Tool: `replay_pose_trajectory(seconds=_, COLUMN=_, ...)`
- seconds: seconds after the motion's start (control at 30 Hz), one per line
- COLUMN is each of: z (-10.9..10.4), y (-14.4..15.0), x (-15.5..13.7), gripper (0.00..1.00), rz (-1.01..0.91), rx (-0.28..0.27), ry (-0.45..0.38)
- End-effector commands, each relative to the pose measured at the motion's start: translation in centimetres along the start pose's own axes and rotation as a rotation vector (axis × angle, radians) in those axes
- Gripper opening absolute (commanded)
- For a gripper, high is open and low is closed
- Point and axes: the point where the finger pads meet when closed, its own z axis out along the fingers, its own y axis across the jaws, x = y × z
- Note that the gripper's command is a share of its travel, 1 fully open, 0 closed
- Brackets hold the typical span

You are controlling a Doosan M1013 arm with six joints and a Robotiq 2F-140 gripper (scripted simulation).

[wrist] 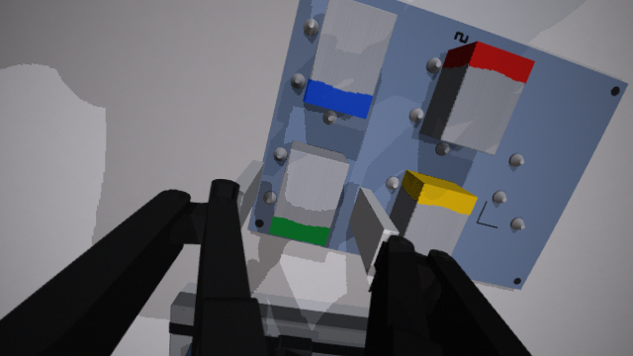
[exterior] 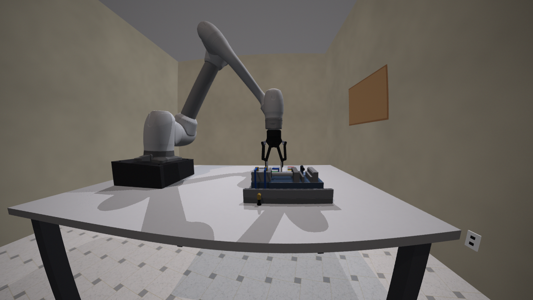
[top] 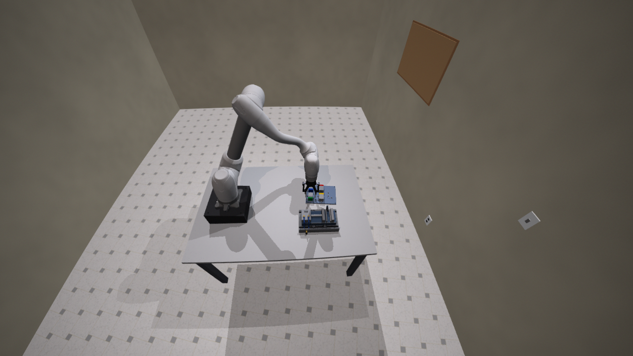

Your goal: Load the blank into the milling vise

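The blank with the green end (top: 310,199) (wrist: 312,190) lies on the blue infeed plate (top: 332,191) (wrist: 559,124), its green end toward the vise. My gripper (top: 311,193) (exterior: 274,166) (wrist: 308,193) is partly open and holds nothing. In the wrist view its fingertips show on either side of this blank, with gaps to both sides. I cannot tell whether they reach below its top. The vise (top: 317,223) (exterior: 287,185) stands in front of the plate. Its fixed jaw (top: 333,215) (exterior: 312,174) is at the right and the hosed block (exterior: 260,175) at the left. The low bars are not clearly visible.
On the plate, the blue-ended blank (wrist: 353,54) lies behind the green-ended one, the yellow-ended blank (wrist: 435,227) beside the right finger, and the red-ended blank (wrist: 487,104) behind that. Several pointed pins stand beside the blanks. The black arm base (top: 227,210) (exterior: 138,174) is at the left.
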Motion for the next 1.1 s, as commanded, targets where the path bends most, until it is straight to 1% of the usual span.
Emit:
replay_pose_trajectory(seconds=0.0, z=0.05, y=0.0, x=0.01, gripper=0.46, rz=0.0, rx=0.0, ry=0.0)
replay_pose_trajectory(seconds=0.5, z=0.65, y=0.02, x=0.01, gripper=0.46, rz=0.0, rx=0.0, ry=0.0)
replay_pose_trajectory(seconds=1.07, z=0.04, y=0.01, x=0.01, gripper=0.46, rz=0.0, rx=0.0, ry=0.0)
